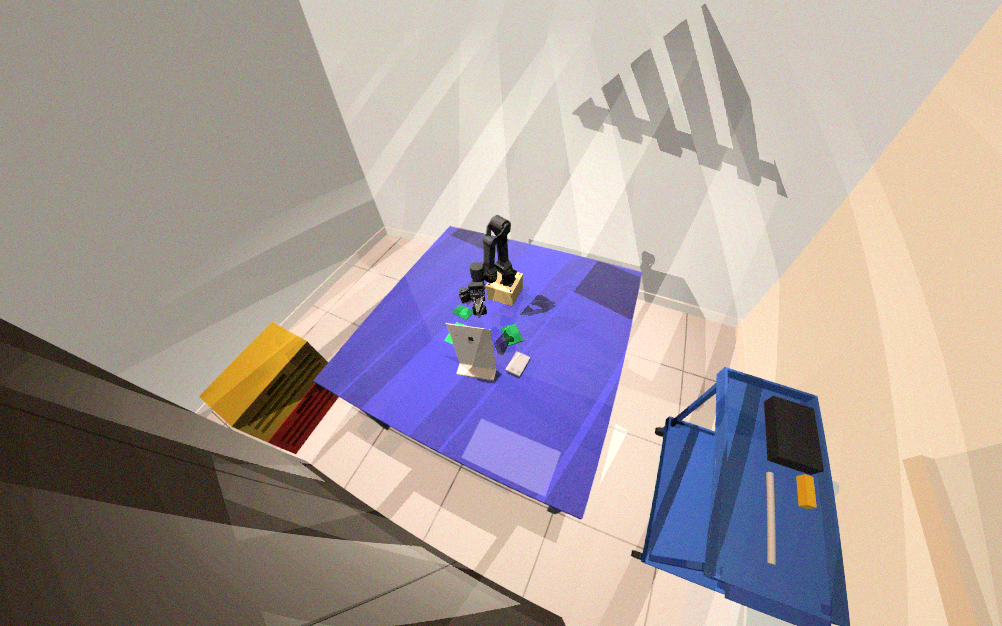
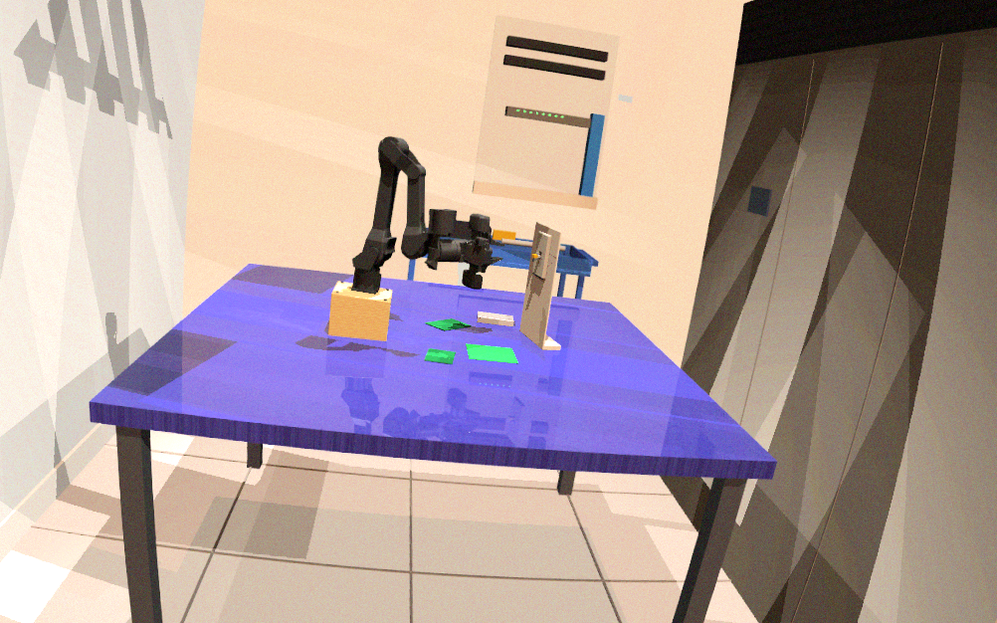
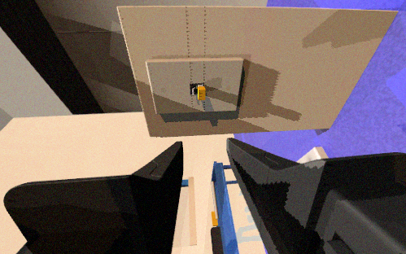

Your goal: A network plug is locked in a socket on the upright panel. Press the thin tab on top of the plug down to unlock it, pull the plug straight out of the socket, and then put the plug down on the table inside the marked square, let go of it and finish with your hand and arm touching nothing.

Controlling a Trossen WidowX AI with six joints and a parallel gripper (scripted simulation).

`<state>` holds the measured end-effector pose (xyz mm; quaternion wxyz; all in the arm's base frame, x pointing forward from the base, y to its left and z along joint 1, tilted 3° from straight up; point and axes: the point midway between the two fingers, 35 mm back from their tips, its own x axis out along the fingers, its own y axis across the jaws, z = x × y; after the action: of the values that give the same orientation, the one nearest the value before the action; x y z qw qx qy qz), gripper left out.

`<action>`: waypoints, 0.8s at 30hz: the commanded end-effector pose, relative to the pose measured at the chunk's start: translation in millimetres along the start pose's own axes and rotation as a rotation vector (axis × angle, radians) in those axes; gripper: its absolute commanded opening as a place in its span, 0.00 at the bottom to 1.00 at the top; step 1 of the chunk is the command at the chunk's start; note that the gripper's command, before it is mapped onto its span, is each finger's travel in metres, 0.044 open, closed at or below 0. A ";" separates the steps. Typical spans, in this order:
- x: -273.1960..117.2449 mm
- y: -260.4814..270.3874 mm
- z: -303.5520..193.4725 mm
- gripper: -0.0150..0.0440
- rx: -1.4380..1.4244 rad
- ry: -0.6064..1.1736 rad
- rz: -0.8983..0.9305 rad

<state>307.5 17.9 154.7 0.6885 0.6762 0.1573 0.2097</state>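
The upright panel [image 1: 467, 353] [image 2: 535, 310] [image 3: 303, 77] stands on the table [image 1: 536, 404] [image 2: 409, 402]. The plug [image 2: 534, 256] [image 3: 201, 93] shows as a small orange-yellow piece at the dark socket on the panel's raised plate [image 3: 168, 81]. Its thin tab is too small to make out. My gripper [image 1: 479, 310] [image 2: 497, 261] [image 3: 204, 145] is partly open with nothing between its fingers. It hangs in front of the panel, apart from the plug. Green patches [image 1: 462, 311] [image 1: 512, 334] [image 2: 491, 353] [image 2: 440, 356] lie on the table; I cannot tell which is the marked square.
A small white box [image 1: 518, 363] [image 2: 495, 317] lies on the table beside the panel. The arm stands on a wooden block [image 1: 504, 290] [image 2: 359, 315]. A blue cart [image 1: 754, 513] stands beyond the table, and yellow crates [image 1: 260, 373] stand at its other side.
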 end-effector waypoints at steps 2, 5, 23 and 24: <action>26.4 -2.2 7.7 0.52 0.008 -0.003 -0.004; 38.2 -2.2 9.9 0.52 0.009 -0.004 -0.002; 58.2 -1.3 16.6 0.52 0.008 -0.003 0.000; 59.8 -1.3 17.0 0.52 0.008 -0.003 0.000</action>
<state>360.4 32.2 160.8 0.6854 0.6792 0.1551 0.2118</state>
